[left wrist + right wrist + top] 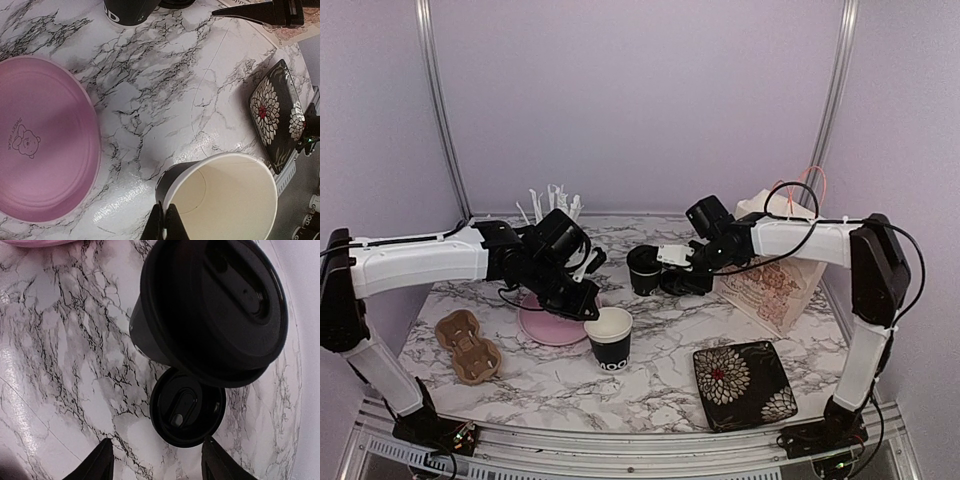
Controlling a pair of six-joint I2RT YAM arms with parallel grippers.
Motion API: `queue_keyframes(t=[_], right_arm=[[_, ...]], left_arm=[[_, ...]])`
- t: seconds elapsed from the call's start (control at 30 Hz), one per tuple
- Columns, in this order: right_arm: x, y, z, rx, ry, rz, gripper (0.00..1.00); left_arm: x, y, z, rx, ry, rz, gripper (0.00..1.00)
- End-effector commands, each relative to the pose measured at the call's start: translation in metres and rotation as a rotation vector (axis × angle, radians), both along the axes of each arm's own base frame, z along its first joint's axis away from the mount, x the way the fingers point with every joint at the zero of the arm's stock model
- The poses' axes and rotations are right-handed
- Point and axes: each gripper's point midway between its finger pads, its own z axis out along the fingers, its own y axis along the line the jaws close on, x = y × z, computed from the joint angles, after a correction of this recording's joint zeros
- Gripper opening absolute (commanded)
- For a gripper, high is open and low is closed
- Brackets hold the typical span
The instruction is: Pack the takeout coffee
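One takeout coffee cup (pixel 611 340) stands open-topped at the table's middle, black with a pale inside (pixel 227 197). My left gripper (pixel 165 226) is shut on its left rim, one finger inside and one outside. A second takeout coffee cup (pixel 212 310), with its black lid on, stands further back (pixel 643 268). A loose black lid (pixel 187 407) lies flat on the marble beside it. My right gripper (pixel 157 464) hovers low over that lid with its jaws apart. The lid sits just ahead of its fingertips (pixel 100 462), the right tip near the lid's edge.
A pink plate (pixel 42 140) lies left of the open cup. A brown pulp cup carrier (pixel 468 346) sits near the left front. A floral black square plate (pixel 745 384) is at the front right, a paper bag (pixel 772 285) behind it. A black cup of white sticks (pixel 553 203) stands at the back.
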Motion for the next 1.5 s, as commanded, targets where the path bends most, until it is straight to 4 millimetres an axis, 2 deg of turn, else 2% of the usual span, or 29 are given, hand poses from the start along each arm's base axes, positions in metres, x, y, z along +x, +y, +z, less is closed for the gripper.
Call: queue_keyframes(t=[0.0, 0.2, 0.37, 0.7, 0.9, 1.1, 1.23, 1.4, 1.47], right_arm=[[0.017, -0.009, -0.017, -0.09, -0.086, 0.025, 0.56], [0.017, -0.008, -0.036, -0.138, -0.096, 0.071, 0.49], [0.02, -0.012, -0.046, -0.197, -0.131, 0.067, 0.47], [0.025, -0.012, -0.064, -0.255, -0.163, 0.077, 0.43], [0.029, -0.009, -0.072, -0.273, -0.173, 0.086, 0.33], [0.027, -0.007, -0.076, -0.28, -0.161, 0.097, 0.24], [0.026, -0.007, -0.076, -0.28, -0.156, 0.093, 0.1], [0.02, -0.008, -0.074, -0.278, -0.132, 0.092, 0.05], [0.015, -0.009, -0.071, -0.273, -0.114, 0.088, 0.05]], left_arm=[[0.009, -0.013, -0.003, -0.004, -0.064, -0.009, 0.0], [0.012, -0.023, -0.011, -0.007, -0.1, -0.019, 0.0], [0.011, -0.024, -0.019, 0.019, -0.123, -0.031, 0.0], [0.0, -0.016, -0.032, 0.06, -0.137, -0.068, 0.0], [-0.005, -0.012, -0.035, 0.061, -0.138, -0.074, 0.0], [-0.007, -0.012, -0.026, 0.041, -0.15, -0.072, 0.01], [-0.007, -0.013, -0.019, 0.023, -0.159, -0.07, 0.04], [-0.007, -0.013, -0.013, 0.009, -0.164, -0.07, 0.09], [-0.007, -0.013, -0.011, 0.005, -0.169, -0.067, 0.16]])
